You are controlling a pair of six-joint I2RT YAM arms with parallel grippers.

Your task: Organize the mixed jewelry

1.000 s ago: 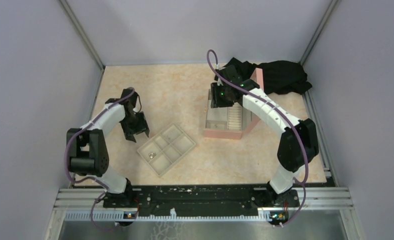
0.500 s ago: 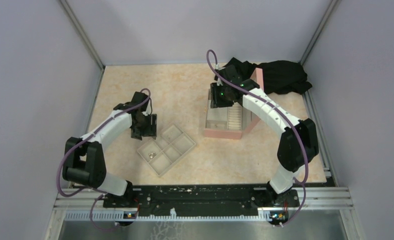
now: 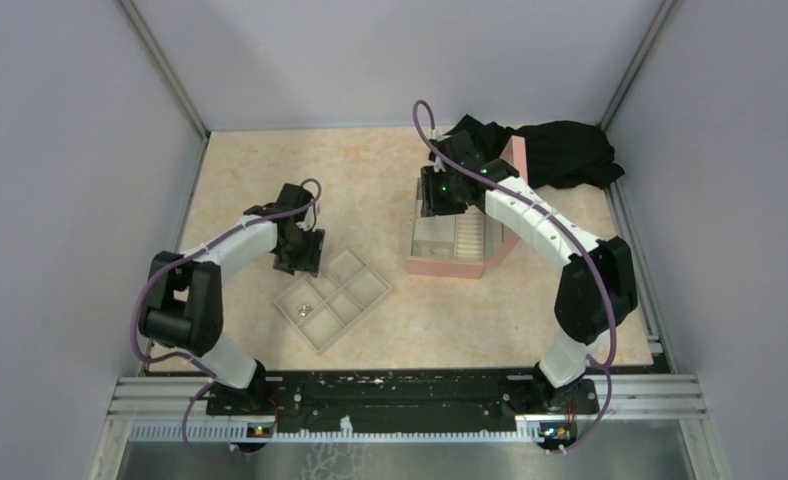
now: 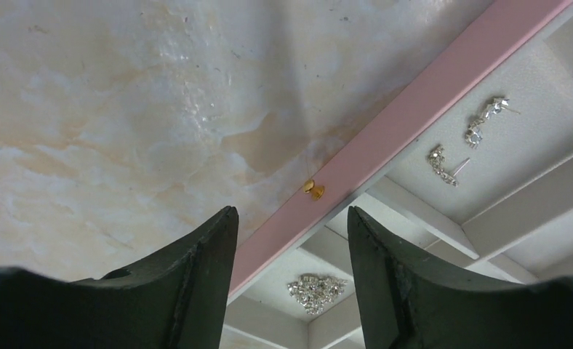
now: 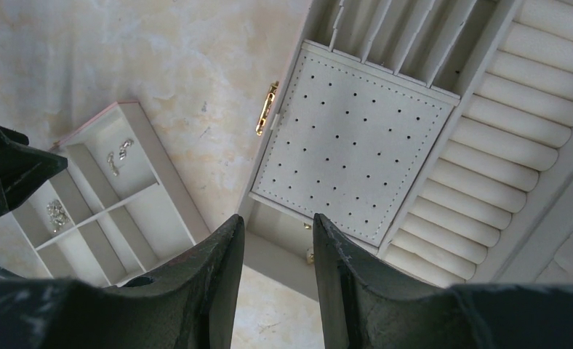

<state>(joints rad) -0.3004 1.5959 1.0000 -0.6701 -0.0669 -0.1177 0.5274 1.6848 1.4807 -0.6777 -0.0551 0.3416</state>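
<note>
The jewelry lies in the grey compartment tray (image 3: 355,300); in the top view it shows only as tiny glints (image 3: 303,308). In the left wrist view a sparkly cluster (image 4: 314,288) and two small silvery earrings (image 4: 443,163) (image 4: 485,121) lie in separate compartments. The tray's far-left wall is pink (image 4: 385,142) with a small gold knob (image 4: 314,189). My left gripper (image 3: 300,255) hovers open and empty over that wall (image 4: 291,214). My right gripper (image 3: 435,205) is open and empty above the open pink box (image 3: 448,266), over its perforated pad, behind the front compartment (image 5: 278,218) where a small pale piece (image 5: 310,256) lies.
The box holds a perforated pad (image 5: 356,153), ring rolls (image 5: 516,145) and a gold clasp (image 5: 267,107). Its raised lid (image 3: 515,165) stands at the right. A black cloth (image 3: 560,150) lies at the back right. Walls close in the table on three sides.
My left arm has shifted slightly right, its gripper staying close to the tray's far-left wall. The right arm has not moved.
</note>
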